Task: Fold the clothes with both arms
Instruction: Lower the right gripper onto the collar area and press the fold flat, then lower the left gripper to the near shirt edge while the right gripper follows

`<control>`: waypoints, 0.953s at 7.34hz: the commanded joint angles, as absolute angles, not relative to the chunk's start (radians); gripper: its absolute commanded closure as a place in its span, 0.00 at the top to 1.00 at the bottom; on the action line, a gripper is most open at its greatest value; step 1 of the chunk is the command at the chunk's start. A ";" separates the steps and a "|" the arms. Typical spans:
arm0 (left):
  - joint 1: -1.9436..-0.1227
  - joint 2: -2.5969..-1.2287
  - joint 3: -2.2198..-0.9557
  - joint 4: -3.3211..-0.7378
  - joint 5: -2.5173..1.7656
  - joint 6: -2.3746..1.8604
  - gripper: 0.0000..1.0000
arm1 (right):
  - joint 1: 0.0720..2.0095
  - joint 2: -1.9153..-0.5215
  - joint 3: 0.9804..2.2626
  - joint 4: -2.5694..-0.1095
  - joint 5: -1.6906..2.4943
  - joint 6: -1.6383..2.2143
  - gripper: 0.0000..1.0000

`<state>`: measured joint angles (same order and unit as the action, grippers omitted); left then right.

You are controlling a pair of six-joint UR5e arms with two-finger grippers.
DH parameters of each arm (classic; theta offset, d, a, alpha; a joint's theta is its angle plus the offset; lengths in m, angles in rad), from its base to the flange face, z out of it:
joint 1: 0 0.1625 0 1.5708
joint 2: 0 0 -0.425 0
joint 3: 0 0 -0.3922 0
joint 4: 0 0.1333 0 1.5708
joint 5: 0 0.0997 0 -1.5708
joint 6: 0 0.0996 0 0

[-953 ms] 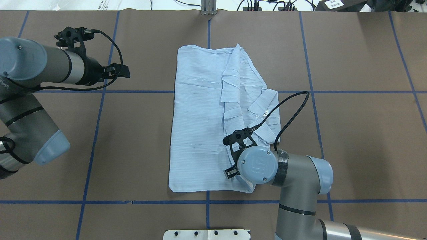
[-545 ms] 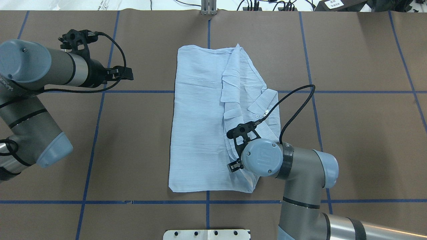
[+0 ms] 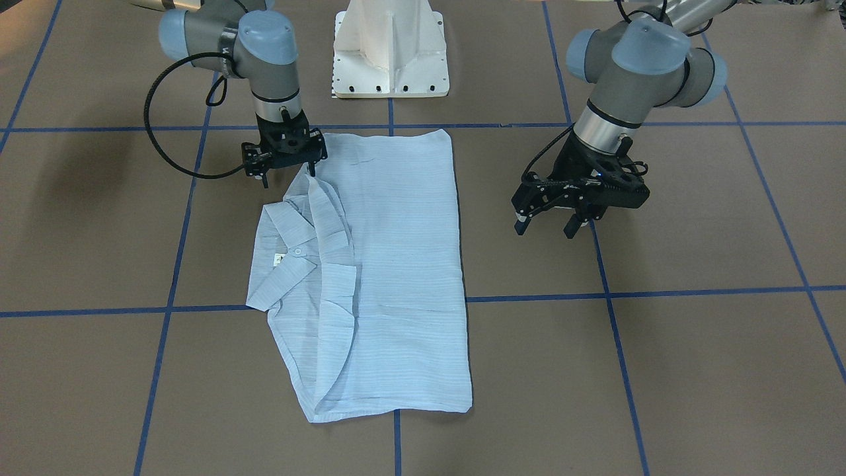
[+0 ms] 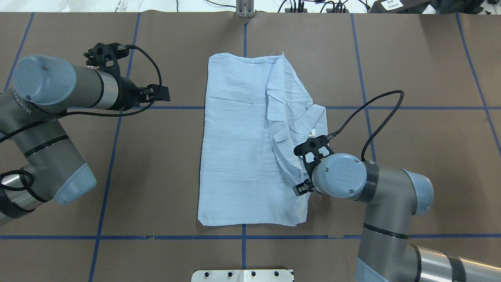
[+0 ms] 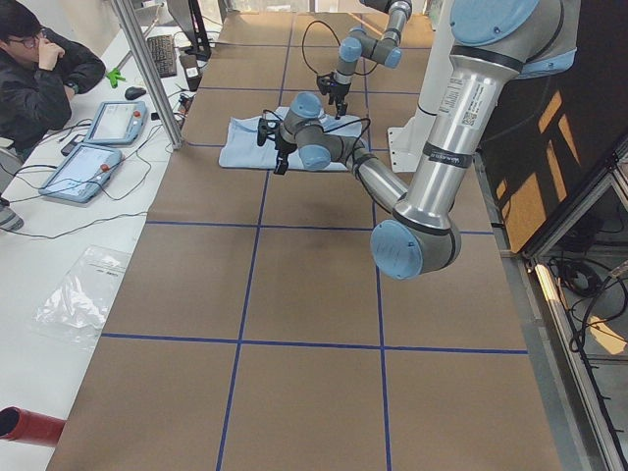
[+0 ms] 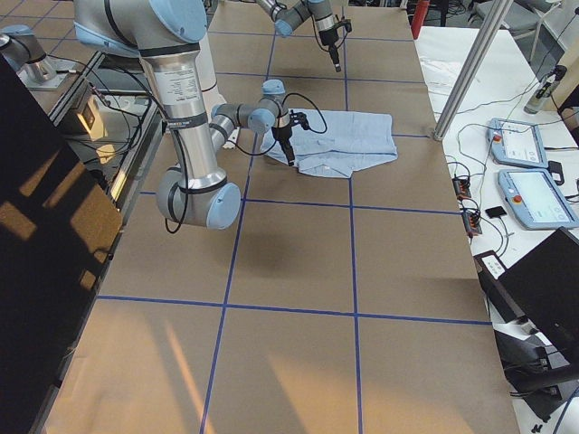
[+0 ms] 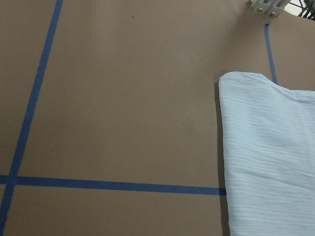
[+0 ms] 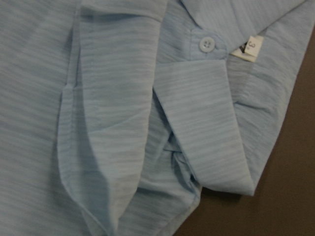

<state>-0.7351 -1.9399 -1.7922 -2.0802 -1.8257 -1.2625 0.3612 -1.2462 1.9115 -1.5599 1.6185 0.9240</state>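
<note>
Folding half done: shirt (image 4: 235,156) lies shortened, collar side messy, crosswise fold under way. Right gripper (image 3: 287,176) spread at its edge; left gripper (image 3: 547,229) spread, apart.

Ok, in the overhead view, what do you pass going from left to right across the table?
Left hand → light-blue shirt → right arm's blue elbow cap. The right hand overlaps the shirt's right edge in that view, so it is left out of the order.
</note>
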 commanded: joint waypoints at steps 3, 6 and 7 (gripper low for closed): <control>-0.729 -1.948 -1.792 -2.079 -1.825 -1.267 1.00 | 0.383 -1.402 2.028 -1.545 1.618 0.913 1.00; -0.729 -1.948 -1.789 -2.079 -1.827 -1.259 1.00 | 0.434 -1.208 1.988 -1.545 1.615 0.905 1.00; -0.726 -1.948 -1.787 -2.076 -1.828 -1.264 1.00 | 0.442 -1.195 1.996 -1.543 1.632 0.908 1.00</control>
